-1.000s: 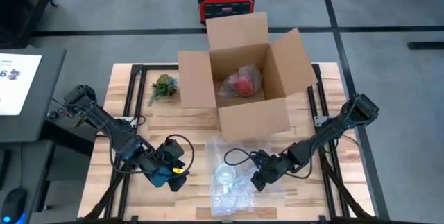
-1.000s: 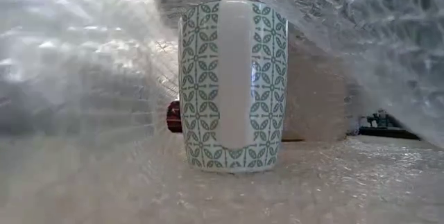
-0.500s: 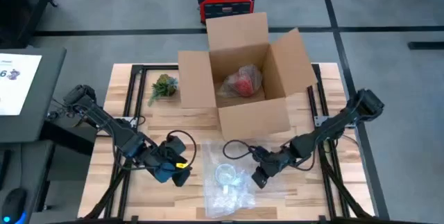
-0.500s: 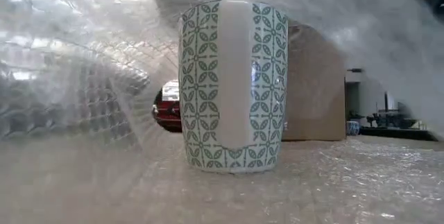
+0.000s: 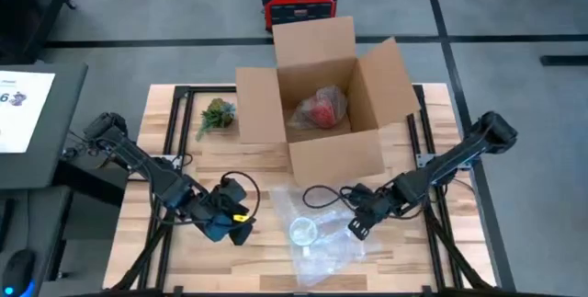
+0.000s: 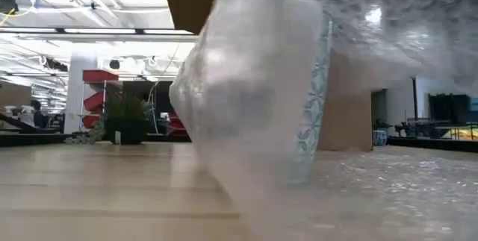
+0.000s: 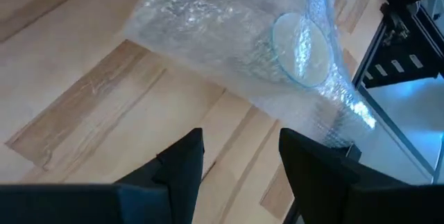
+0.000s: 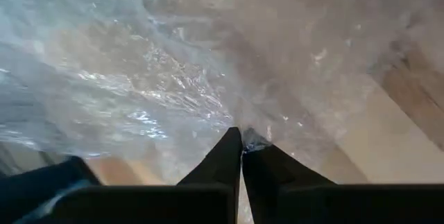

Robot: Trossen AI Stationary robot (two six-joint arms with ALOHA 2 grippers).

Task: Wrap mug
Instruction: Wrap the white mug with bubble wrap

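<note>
— Fingers of the right gripper (image 8: pixel 241 156): how are they being held?

— They are being pressed together on a pinch of the clear bubble-wrap sheet (image 5: pixel 322 233), at its edge. Compared with a second ago, the right gripper (image 5: pixel 356 228) is being seen farther toward its own side of the wooden worktop (image 5: pixel 262 164), and the sheet is being dragged with it.

— And the white mug with the green leaf pattern (image 6: pixel 295 84)?

— It is being veiled by film now in the low view, where it was plainly showing before; the sheet appears to be getting drawn out sideways, away from it. The mug (image 5: pixel 304 232) is being kept upright on the sheet, just beside the right gripper and between the two arms.

— The left gripper (image 7: pixel 239 156)?

— It is being held with fingers spread and empty, near the mug (image 7: pixel 300 49) but apart from the wrap.
</note>
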